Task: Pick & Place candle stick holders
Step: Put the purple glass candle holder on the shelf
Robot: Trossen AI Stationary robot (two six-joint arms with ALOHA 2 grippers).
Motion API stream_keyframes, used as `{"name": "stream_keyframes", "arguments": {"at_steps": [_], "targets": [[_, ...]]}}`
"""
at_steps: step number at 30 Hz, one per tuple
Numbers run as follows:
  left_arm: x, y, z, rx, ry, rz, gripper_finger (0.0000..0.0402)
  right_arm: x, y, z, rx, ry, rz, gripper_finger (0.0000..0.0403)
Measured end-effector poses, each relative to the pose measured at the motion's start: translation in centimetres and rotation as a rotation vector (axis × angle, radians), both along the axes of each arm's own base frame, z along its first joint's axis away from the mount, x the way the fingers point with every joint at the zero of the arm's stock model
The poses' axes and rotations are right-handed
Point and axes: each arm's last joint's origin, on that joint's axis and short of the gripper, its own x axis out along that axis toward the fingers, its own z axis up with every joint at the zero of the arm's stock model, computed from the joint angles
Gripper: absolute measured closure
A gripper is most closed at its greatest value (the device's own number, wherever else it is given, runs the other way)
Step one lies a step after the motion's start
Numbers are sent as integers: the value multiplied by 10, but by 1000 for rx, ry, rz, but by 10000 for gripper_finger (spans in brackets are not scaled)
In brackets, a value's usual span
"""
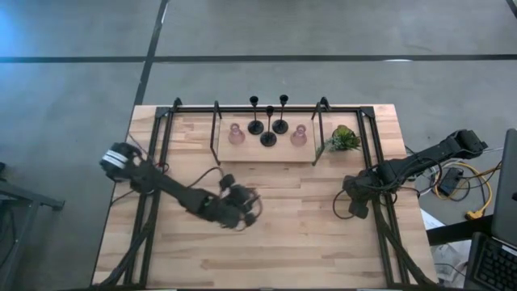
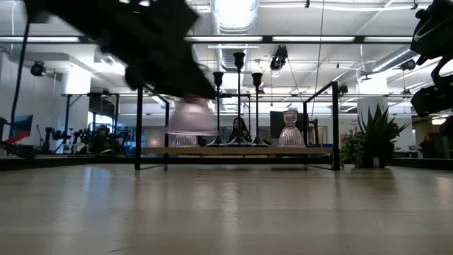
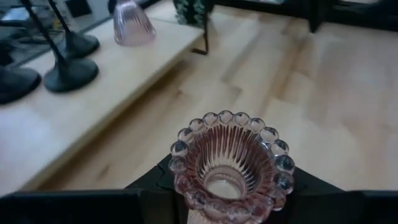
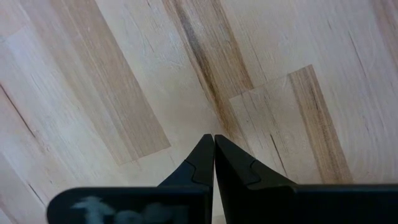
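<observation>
My left gripper (image 1: 242, 207) is over the middle of the table, shut on a pink ribbed glass candle holder (image 3: 227, 163), which also shows in the low view (image 2: 191, 117). Two more pink holders (image 1: 236, 134) (image 1: 299, 135) and three slim black holders (image 1: 268, 133) stand by their bases on a pale wooden board (image 1: 266, 152) at the far side. My right gripper (image 4: 214, 146) is shut and empty, over the bare table near the right edge (image 1: 355, 208). My left gripper has the pink holder between its two fingers (image 3: 146, 186), one on each side of its body below the beaded rim (image 3: 186, 134). The rim hides the place of contact. The open beaded end faces the wrist camera. The holder is lifted clear of the table.
A black metal frame (image 1: 166, 121) stands around the table's far part and sides. A small green plant (image 1: 345, 137) stands to the right of the board. Bare wood lies in front of the board and toward the near edge.
</observation>
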Motion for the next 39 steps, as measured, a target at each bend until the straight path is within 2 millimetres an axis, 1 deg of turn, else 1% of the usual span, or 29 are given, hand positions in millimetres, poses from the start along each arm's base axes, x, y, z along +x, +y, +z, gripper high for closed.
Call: {"name": "stream_keyframes", "arguments": {"at_steps": [2, 5, 8, 12, 19, 24, 30, 32, 36, 39], "targets": [[20, 7, 1, 8, -7, 34, 273, 0, 0, 0, 0, 0, 0, 394], [42, 19, 0, 12, -12, 89, 273, 0, 0, 0, 0, 0, 0, 394], [57, 32, -1, -6, -30, 153, 273, 0, 0, 0, 1, -1, 0, 394], [69, 49, 1, -14, -55, 209, 273, 0, 0, 0, 1, -2, 0, 394], [76, 68, 9, 22, -83, 286, 273, 1, 0, 0, 2, -8, 0, 394], [80, 80, 14, 33, -137, 335, 273, 1, 0, 0, 4, -13, 0, 394], [81, 96, 13, 29, -136, 372, 273, 1, 0, 0, 5, -15, 0, 394], [82, 103, 13, 19, -140, 387, 273, 1, 1, 0, 5, -15, 0, 394], [84, 121, 11, -54, -150, 376, 273, 2, 1, 0, 6, -17, 0, 394], [84, 131, 7, -50, -134, 399, 273, 2, 1, 0, 6, -17, 0, 394]]}}
